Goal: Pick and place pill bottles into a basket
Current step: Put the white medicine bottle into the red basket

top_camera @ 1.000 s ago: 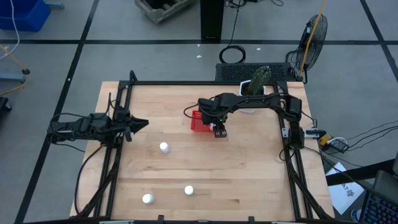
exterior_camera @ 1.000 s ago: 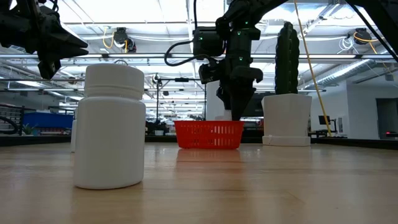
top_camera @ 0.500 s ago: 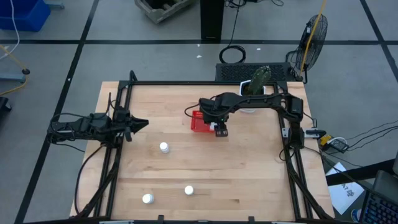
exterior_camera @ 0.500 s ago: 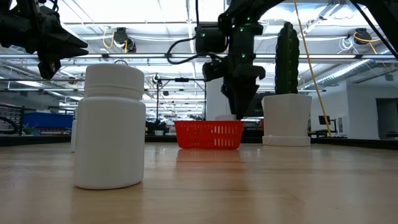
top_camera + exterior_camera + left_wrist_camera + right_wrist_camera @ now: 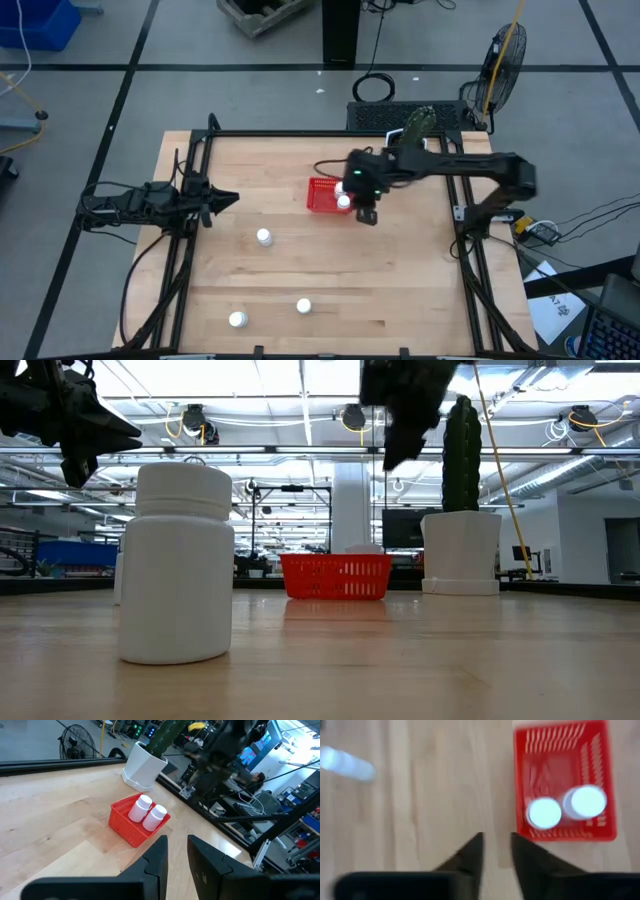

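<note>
The red basket [image 5: 322,195] [image 5: 336,576] [image 5: 560,770] sits at the table's middle far part. Two white pill bottles [image 5: 140,807] [image 5: 156,816] [image 5: 544,813] stand inside it at its right end. Three more bottles [image 5: 263,237] [image 5: 304,306] [image 5: 237,320] stand on their bases on the wood. My right gripper [image 5: 366,212] [image 5: 496,840] hangs high above the basket's near right corner, fingers nearly together, with nothing between them. My left gripper [image 5: 228,197] [image 5: 177,845] waits at the left, part open, holding nothing.
A white planter with a cactus [image 5: 412,140] [image 5: 461,550] stands behind the basket, at the far right. Black frame rails [image 5: 190,260] run along the table's left and right sides. Bare wood lies between the basket and the loose bottles.
My right gripper has risen from just over the basket to well above it, drifting a little toward the table's right edge, and its wrist has tipped. The two bottles stay in the basket. The loose bottles have not moved.
</note>
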### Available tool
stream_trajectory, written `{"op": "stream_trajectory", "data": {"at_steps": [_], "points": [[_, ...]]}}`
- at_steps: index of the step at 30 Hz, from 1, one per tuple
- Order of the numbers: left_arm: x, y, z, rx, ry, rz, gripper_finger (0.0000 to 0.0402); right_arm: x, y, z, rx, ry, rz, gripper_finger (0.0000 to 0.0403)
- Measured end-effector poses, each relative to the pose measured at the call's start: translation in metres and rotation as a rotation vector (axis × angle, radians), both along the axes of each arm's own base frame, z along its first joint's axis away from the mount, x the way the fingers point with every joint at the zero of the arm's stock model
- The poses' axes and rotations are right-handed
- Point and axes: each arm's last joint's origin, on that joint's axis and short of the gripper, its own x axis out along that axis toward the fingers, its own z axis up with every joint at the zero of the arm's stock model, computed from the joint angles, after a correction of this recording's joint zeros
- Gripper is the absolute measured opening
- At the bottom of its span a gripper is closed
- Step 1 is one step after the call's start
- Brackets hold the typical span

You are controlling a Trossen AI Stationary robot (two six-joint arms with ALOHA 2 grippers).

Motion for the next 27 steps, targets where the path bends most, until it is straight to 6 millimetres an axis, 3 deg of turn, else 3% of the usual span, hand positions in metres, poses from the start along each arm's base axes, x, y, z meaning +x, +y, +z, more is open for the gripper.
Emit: {"op": "stream_trajectory", "data": {"at_steps": [2,6,11,16,22,27], "points": [[0.000,0.000,0.000,0.000,0.000,0.000,0.0077,-0.016,0.009,0.009,-0.006,-0.119,0.001,0.0015],[0.000,0.000,0.000,0.000,0.000,0.000,0.0077,-0.053,0.021,0.017,0.042,-0.297,-0.058,0.0024],[0.000,0.000,0.000,0.000,-0.001,0.000,0.0077,-0.105,0.033,0.006,0.168,-0.381,-0.232,0.0005],[0.000,0.000,0.000,0.000,0.000,0.000,0.0077,-0.144,0.043,-0.009,0.244,-0.526,-0.239,0.0010],[0.000,0.000,0.000,0.000,0.000,0.000,0.0077,-0.175,0.047,-0.035,0.269,-0.565,-0.230,0.0001],[0.000,0.000,0.000,0.000,0.000,0.000,0.0077,-0.191,0.048,-0.051,0.186,-0.730,-0.197,0.0002]]}}
